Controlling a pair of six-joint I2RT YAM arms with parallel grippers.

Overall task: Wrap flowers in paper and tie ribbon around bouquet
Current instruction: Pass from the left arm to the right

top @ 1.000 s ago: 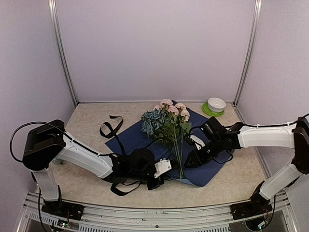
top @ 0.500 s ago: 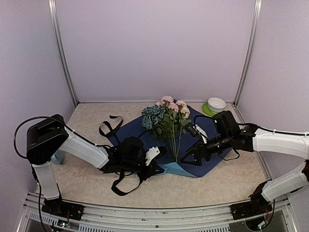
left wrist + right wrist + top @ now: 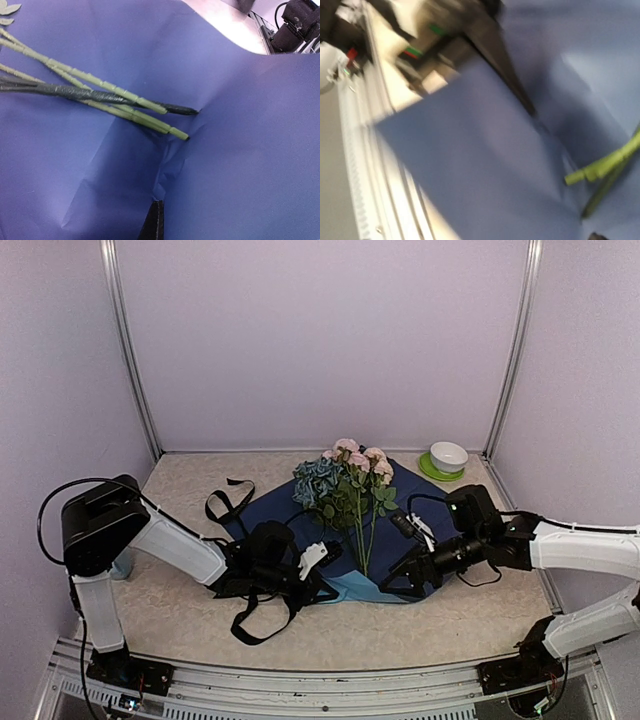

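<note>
Here, the left gripper (image 3: 332, 574) is clamped shut on the near edge of the paper (image 3: 275, 518). The right gripper (image 3: 395, 576), at its 3 o'clock, hangs over the sheet with fingers spread wide. Between them the flowers (image 3: 345, 480) lie on the navy side, blooms toward 12 o'clock, stems toward 6. The ribbon (image 3: 228, 502) loops at the sheet's 10 o'clock on the speckled beige table (image 3: 180, 480). A white bowl (image 3: 448, 454) sits at 2 o'clock, before pale lilac walls (image 3: 320, 340).

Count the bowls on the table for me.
1: a white bowl on a green saucer at the far right corner, just beyond the navy paper. No other shows, though one could be hidden.
</note>
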